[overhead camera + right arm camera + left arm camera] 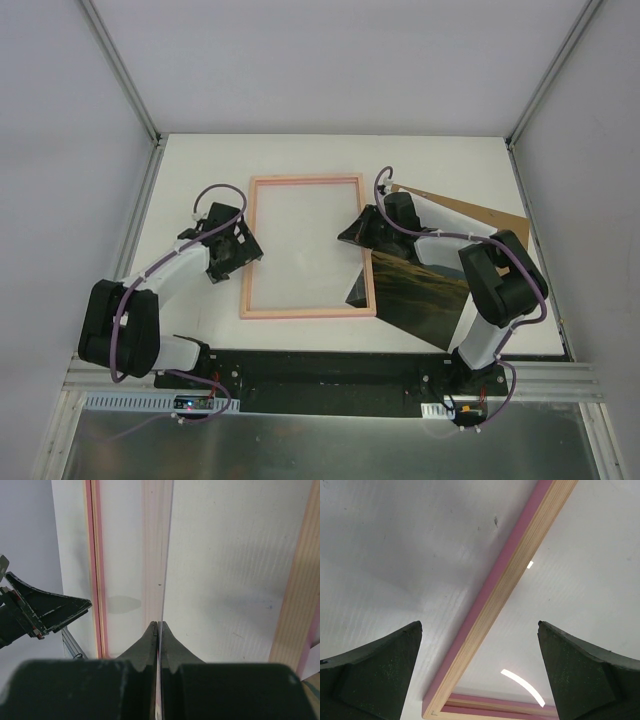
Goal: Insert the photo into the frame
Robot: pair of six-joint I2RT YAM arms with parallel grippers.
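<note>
The pink-edged frame (305, 247) lies flat in the middle of the table. My right gripper (362, 232) is shut on an edge of a thin clear sheet; the photo, a dark hill landscape, lies partly under the frame's right rail. In the right wrist view the fingers (150, 642) pinch the thin sheet (159, 540), seen almost edge-on, between the frame's two long rails (94, 555). My left gripper (232, 245) stands open beside the frame's left rail. In its wrist view that gripper (479, 630) straddles the rail (505, 580) above it, with nothing touching the fingers.
A brown backing board (480, 215) lies at the back right, partly under the right arm. Metal posts and white walls border the table (200, 170). The left gripper (40, 610) shows at the left of the right wrist view.
</note>
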